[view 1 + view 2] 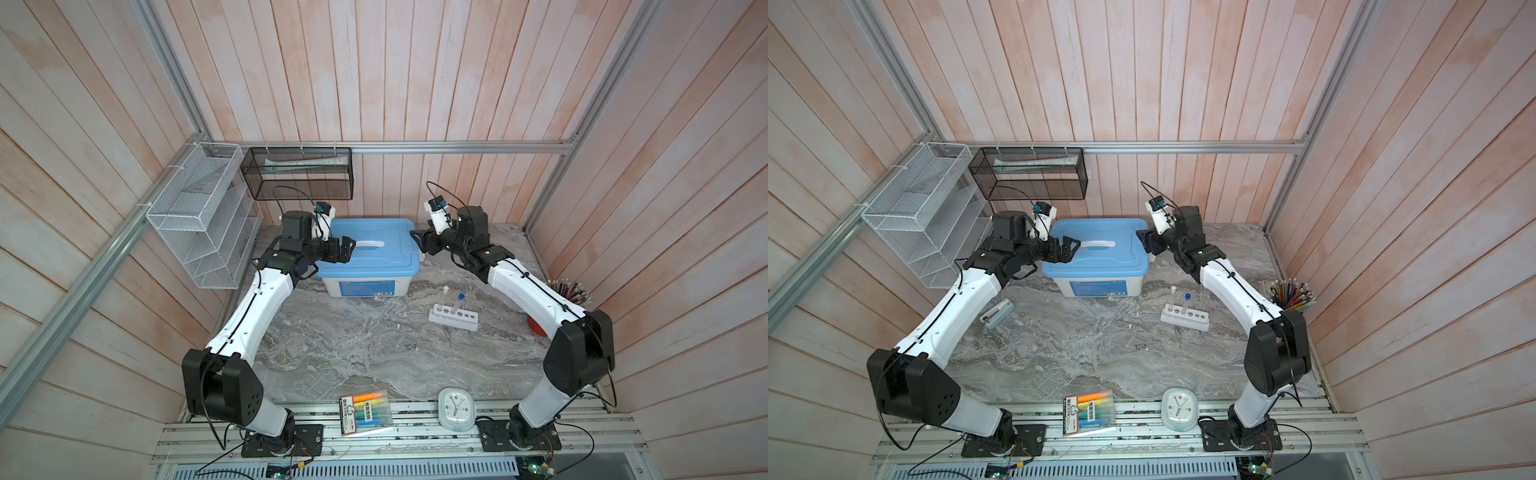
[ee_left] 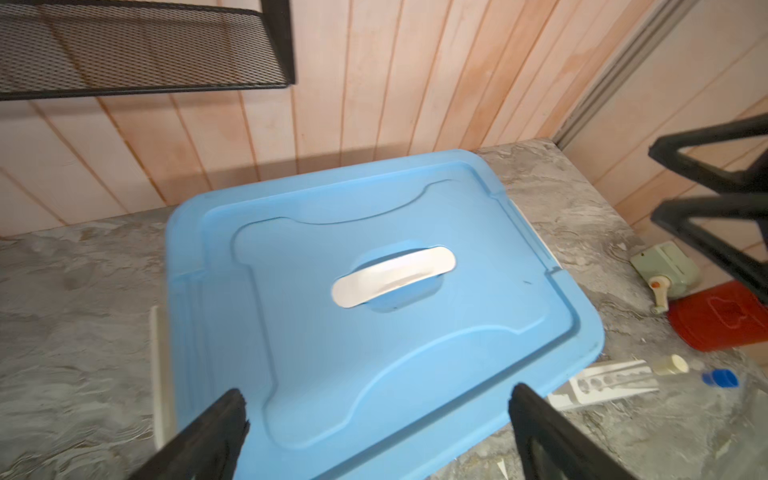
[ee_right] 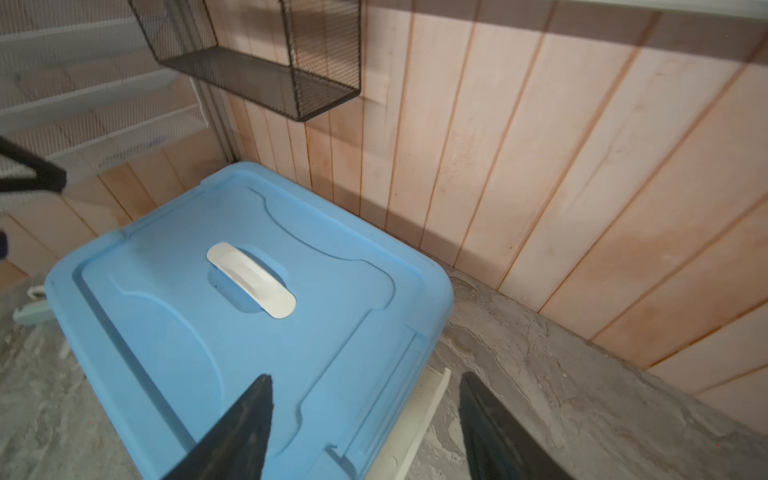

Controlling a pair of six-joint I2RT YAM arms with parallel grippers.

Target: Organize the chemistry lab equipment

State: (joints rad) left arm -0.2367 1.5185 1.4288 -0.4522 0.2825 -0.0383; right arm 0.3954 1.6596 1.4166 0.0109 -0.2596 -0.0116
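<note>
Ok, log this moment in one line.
left tool open over lid | right tool open at lid edge | lid on box | white-capped tube and blue-capped tube in rack

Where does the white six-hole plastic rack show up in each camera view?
Top view: white six-hole plastic rack, right of centre, in front of the blue-lidded white box.
Top view: rack in the same spot, slightly nearer centre.
Left wrist: rack past the lid's corner, beside the blue tube cap.
Right wrist: not in it.
Shared landmark: the lid's white handle, in all four.
</note>
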